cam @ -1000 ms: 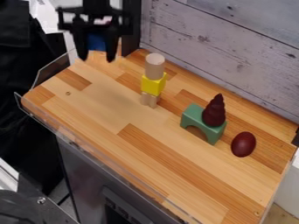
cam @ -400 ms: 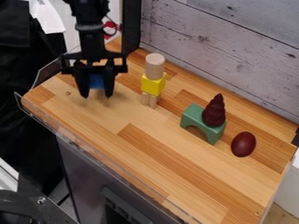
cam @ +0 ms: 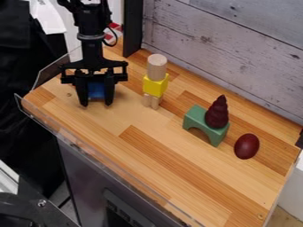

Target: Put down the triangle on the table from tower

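Down toward the bench (cam: pixel 148 153) have come the fingers (cam: pixel 109 92) and the blue block (cam: pixel 96 90) between them, a further small drop since the last frame. Judging by how it travels with them, the fingers grip the block by its sides, which leaves its underside free to meet the wood. Presumably it is the triangle, though its outline is mostly hidden; whether it touches the bench I cannot tell.

Beside the fingers, with a gap that should spare it a knock on release, stands the tower: pale cylinder (cam: pixel 157 66) on yellow block (cam: pixel 155 86) on small wooden legs (cam: pixel 152 101). Farther from the fingers, the green arch (cam: pixel 194 117) bears a dark red spire (cam: pixel 217 114), its flat top making a steady seat. Farthest off lies the dark red egg (cam: pixel 246 146), well away from this placing.
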